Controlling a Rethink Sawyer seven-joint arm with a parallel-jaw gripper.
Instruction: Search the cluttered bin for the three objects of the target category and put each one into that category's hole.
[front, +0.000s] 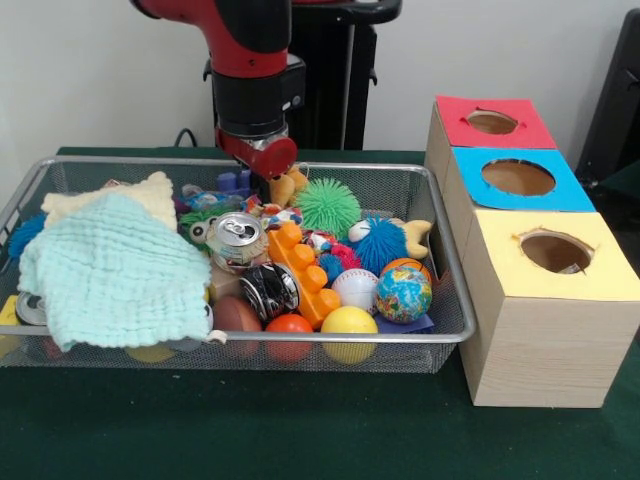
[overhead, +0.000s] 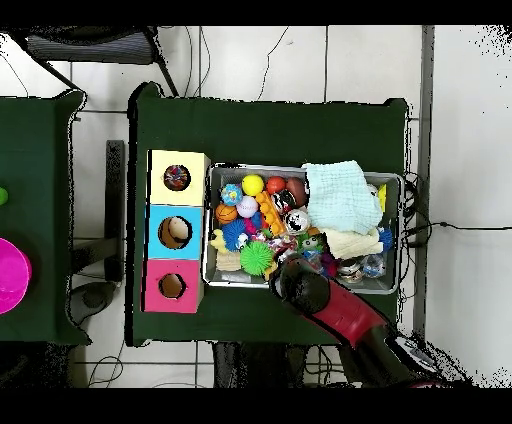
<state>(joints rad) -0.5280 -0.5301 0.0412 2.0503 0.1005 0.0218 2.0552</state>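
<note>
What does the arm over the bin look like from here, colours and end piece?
The arm has a glossy red shell. Below it sits a black cylindrical wrist section, then a silver ring and a rounded red end cap at the gripper. Its fingers cannot be made out. From overhead the arm shows red with black segments. No markings or loose cables are visible on it.

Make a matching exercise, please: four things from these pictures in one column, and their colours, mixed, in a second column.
Things:
1. cloth
2. spiky ball at the bin's far wall
3. toy brick
4. box top farthest from the front camera

Colours:
A. orange
B. red
C. pale mint
D. green

Pairs: 1-C, 2-D, 3-A, 4-B
</note>
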